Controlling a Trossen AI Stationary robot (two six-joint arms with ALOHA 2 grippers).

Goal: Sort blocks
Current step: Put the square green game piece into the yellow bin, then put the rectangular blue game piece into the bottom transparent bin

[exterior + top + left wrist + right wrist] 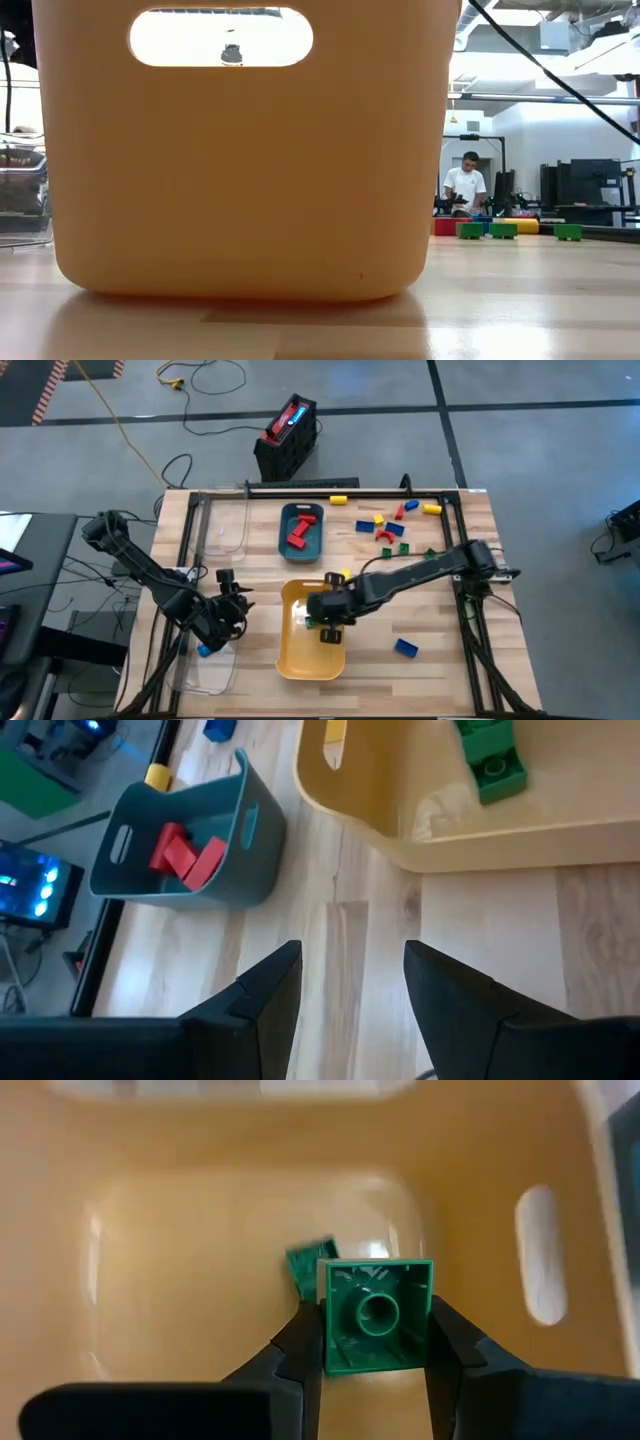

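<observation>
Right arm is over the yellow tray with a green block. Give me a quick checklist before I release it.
1. Grip: right gripper is shut on the green block, block square between the fingers: ok.
2. Position: the gripper sits over the yellow tray: ok.
3. Colour match: a second green block already lies in that tray: ok.
4. Drop height above the tray floor: cannot tell.
5. Left gripper is open and empty, beside the tray over bare wood, out of the way: ok.
6. Red blocks lie apart in the teal tray: ok.
</observation>
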